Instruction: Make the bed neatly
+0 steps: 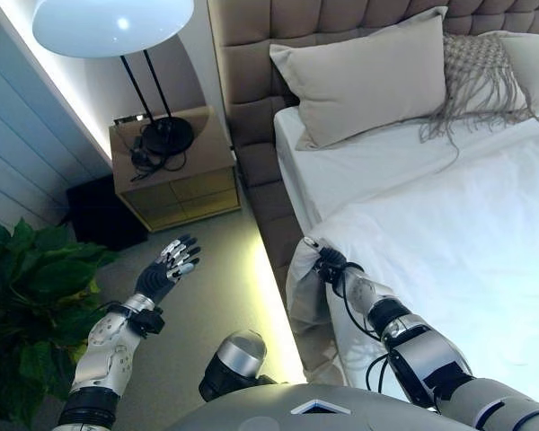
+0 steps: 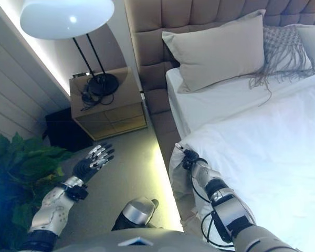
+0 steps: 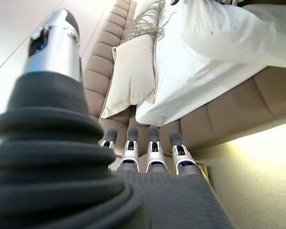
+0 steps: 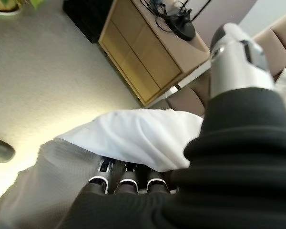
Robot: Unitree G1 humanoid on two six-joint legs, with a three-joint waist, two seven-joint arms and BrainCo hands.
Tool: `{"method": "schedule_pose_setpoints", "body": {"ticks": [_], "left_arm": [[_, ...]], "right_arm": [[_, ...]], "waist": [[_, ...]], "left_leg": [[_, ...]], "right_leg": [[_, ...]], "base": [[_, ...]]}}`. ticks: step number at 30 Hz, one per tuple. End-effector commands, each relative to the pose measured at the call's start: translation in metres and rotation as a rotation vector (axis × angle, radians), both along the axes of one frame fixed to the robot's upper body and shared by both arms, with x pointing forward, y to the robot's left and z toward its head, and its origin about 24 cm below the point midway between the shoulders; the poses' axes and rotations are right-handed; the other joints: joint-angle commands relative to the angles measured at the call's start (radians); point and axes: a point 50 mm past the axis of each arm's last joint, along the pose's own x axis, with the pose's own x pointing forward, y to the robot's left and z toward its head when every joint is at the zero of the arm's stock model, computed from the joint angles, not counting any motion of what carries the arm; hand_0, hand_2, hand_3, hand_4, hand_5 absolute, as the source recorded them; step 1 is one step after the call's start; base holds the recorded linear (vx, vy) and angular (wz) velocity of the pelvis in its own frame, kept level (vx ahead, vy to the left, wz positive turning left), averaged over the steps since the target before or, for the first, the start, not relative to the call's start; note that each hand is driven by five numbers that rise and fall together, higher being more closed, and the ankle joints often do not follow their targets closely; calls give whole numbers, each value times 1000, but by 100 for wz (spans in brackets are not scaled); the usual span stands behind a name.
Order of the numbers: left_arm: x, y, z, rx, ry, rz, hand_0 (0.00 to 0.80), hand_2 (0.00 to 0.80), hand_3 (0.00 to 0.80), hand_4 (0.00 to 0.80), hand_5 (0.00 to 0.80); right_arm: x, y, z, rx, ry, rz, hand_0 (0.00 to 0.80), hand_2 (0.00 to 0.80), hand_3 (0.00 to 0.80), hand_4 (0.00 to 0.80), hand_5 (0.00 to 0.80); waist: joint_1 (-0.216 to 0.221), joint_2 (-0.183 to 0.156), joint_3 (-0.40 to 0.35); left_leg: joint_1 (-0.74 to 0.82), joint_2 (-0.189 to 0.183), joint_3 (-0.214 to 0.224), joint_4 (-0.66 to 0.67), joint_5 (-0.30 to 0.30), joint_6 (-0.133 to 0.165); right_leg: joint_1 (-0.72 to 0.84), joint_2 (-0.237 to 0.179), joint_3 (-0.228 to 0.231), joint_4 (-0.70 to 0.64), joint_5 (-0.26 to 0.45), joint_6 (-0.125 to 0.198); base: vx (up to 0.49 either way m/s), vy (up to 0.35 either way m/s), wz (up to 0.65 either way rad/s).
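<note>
A white duvet (image 1: 449,233) covers the bed, its near corner (image 1: 307,278) hanging over the bed's side. My right hand (image 1: 331,262) is letting go of that corner at the bed's edge; in the right wrist view the fingers (image 4: 126,174) are under the white cloth (image 4: 138,136). My left hand (image 1: 166,267) is open and empty, held over the floor beside the bed, fingers straight (image 3: 152,148). A beige pillow (image 1: 368,81) leans on the headboard, with a fringed cushion (image 1: 481,72) to its right. White sheet (image 1: 341,162) shows bare below the pillows.
A wooden nightstand (image 1: 171,171) with a black lamp base (image 1: 166,135) and white shade (image 1: 112,22) stands left of the padded headboard (image 1: 251,54). A green plant (image 1: 22,296) is at the lower left. A dark box (image 1: 99,211) sits by the wall.
</note>
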Motion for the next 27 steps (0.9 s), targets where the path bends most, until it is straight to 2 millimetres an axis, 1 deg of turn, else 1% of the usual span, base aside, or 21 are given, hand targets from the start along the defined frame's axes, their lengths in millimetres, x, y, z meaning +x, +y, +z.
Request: {"method": "schedule_pose_setpoints", "body": {"ticks": [1,4,6,11,13,14,17,19,20,21,22,23,24,25,27], "left_arm": [[0,1,8,47,-53,-42,0,0,0,0,0],[1,0,7,48,-53,-50,0,0,0,0,0],[3,-1,9,49,-58,-56,0,0,0,0,0],[4,-5,8,62,-69,-49,0,0,0,0,0],[5,-7,8,57,-77,-38,0,0,0,0,0],[7,-10,10,52,-83,-38,0,0,0,0,0],[9,-14,12,42,-100,-10,0,0,0,0,0],[8,-15,12,37,-111,29,0,0,0,0,0],[8,-15,12,36,-112,34,0,0,0,0,0],[7,-13,11,36,-120,66,0,0,0,0,0],[6,-12,11,34,-123,88,0,0,0,0,0],[3,-7,9,27,-127,143,0,0,0,0,0],[0,-2,8,23,-130,188,0,0,0,0,0],[-1,0,7,22,-129,205,0,0,0,0,0],[-5,6,6,20,-129,241,0,0,0,0,0]], "right_arm": [[-1,20,3,104,4,141,0,0,0,0,0],[-26,20,-15,105,114,267,0,0,0,0,0],[-35,18,-22,108,145,285,0,0,0,0,0],[-44,23,-27,175,171,232,0,0,0,0,0],[-51,20,-32,150,149,196,0,0,0,0,0],[-53,16,-33,136,122,152,0,0,0,0,0],[-51,0,-31,78,9,4,0,0,0,0,0],[-51,-13,-21,27,-110,-100,0,0,0,0,0],[-51,-15,-19,15,-133,-121,0,0,0,0,0],[-49,-23,-8,8,-222,-203,0,0,0,0,0],[-50,-25,-4,4,-248,-218,0,0,0,0,0],[-56,-34,3,-3,-307,-259,0,0,0,0,0],[-63,-48,8,3,-358,-310,0,0,0,0,0],[-68,-54,8,9,-370,-326,0,0,0,0,0],[-85,-76,5,-1,-383,-395,0,0,0,0,0]], "waist": [[10,6,-52],[9,4,-52],[10,-1,-51],[-10,-9,-53],[-26,-6,-56],[-36,-5,-55],[-75,3,-52],[-120,11,-43],[-125,11,-43],[-160,16,-37],[-177,16,-37],[-223,21,-29],[-262,23,-21],[-280,21,-23],[-324,19,-19]], "left_leg": [[21,47,19,-149,127,-1],[23,50,25,-149,126,-3],[25,52,27,-148,125,-2],[36,58,51,-146,113,0],[42,61,64,-151,111,2],[29,54,70,-148,130,9],[35,60,94,-152,124,16],[38,63,116,-152,117,23],[38,63,119,-152,116,23],[42,65,135,-153,111,28],[38,65,142,-152,110,31],[41,68,165,-149,103,36],[48,72,186,-146,95,40],[44,71,194,-144,92,44],[50,72,219,-140,79,49]], "right_leg": [[-1,-61,13,119,56,33],[-3,-55,17,111,53,32],[-5,-51,20,103,55,31],[-16,-44,42,95,57,26],[-25,-40,59,91,59,26],[-37,-47,54,85,80,19],[-59,-46,84,88,84,20],[-83,-49,112,100,90,24],[-87,-50,116,102,90,25],[-104,-50,136,110,94,27],[-114,-50,145,111,96,28],[-130,-47,171,116,95,29],[-142,-43,197,121,92,30],[-153,-43,207,121,95,31],[-170,-39,243,126,96,34]], "base": [[-5,-51,-5],[-2,-53,-3],[-4,-71,-2],[-12,-67,-16],[-63,-19,-24],[-108,9,-22],[-84,-19,-18],[-88,-26,-29],[-113,-12,-31],[-99,1,-36],[-156,3,-37],[-152,-3,-46],[-154,-9,-52],[-125,-29,-68],[-93,-47,-61]]}}
